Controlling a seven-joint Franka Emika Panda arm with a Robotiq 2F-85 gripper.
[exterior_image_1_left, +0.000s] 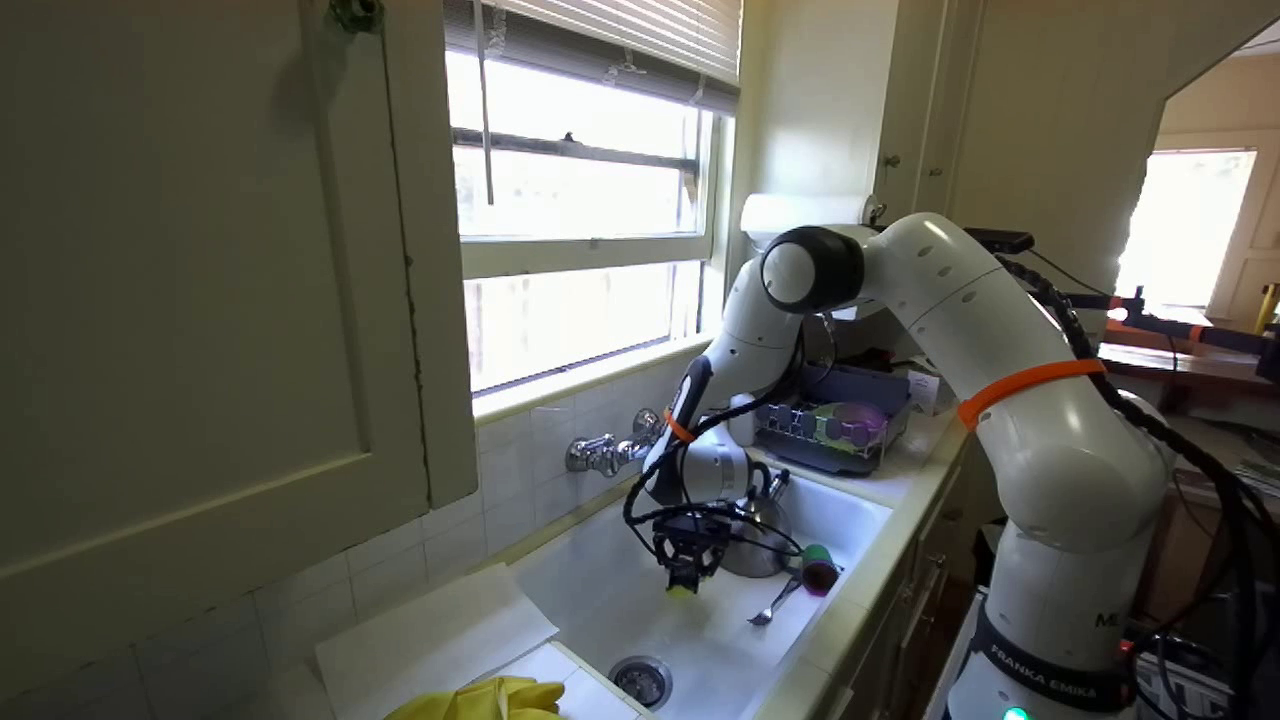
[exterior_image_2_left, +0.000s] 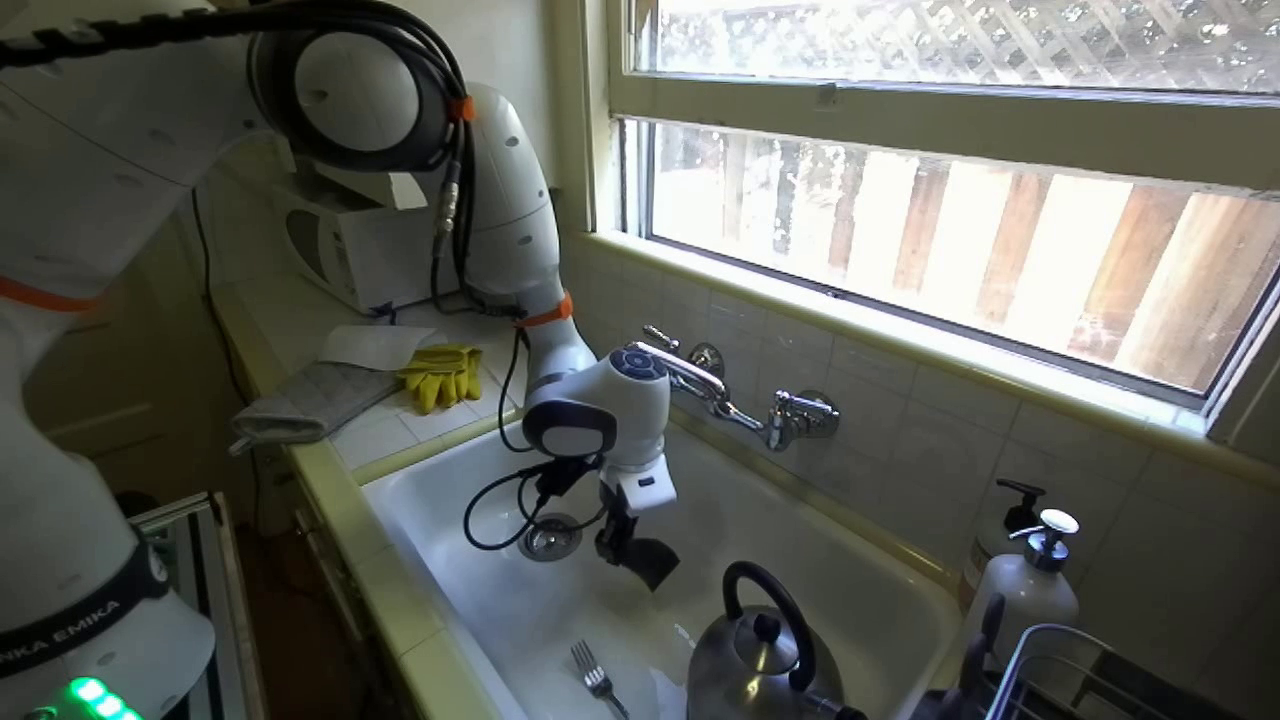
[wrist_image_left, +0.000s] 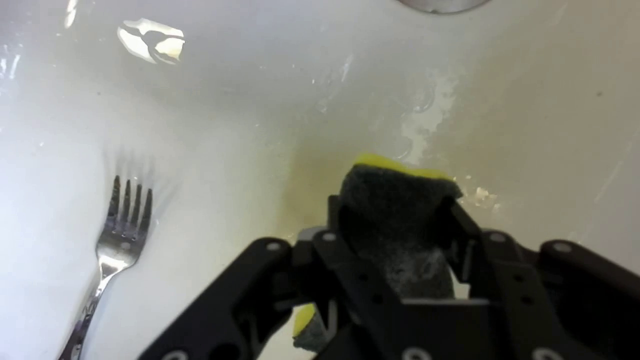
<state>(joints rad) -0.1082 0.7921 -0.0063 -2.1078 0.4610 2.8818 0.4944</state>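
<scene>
A sponge with a dark grey scouring side and yellow foam (wrist_image_left: 400, 187) sits between the fingers of my gripper (wrist_image_left: 392, 215) in the wrist view. Both fingertips press against its sides, and the sponge looks bent. Part of it is hidden behind the gripper's linkage. In an exterior view the gripper (exterior_image_1_left: 685, 575) points down into the white sink, the sponge's yellow edge (exterior_image_1_left: 682, 591) showing beneath it. From another angle the dark sponge (exterior_image_2_left: 652, 563) juts out tilted from the fingertips. Whether it touches the sink floor I cannot tell. A metal fork (wrist_image_left: 122, 245) lies to the left.
Inside the sink stand a steel kettle (exterior_image_2_left: 765, 640) and a green and purple cup (exterior_image_1_left: 818, 572). The drain (exterior_image_1_left: 642, 682) is at the near end. A wall faucet (exterior_image_2_left: 740, 400) reaches over the basin. Yellow gloves (exterior_image_2_left: 440, 375), a dish rack (exterior_image_1_left: 830, 430) and soap bottles (exterior_image_2_left: 1025, 600) surround it.
</scene>
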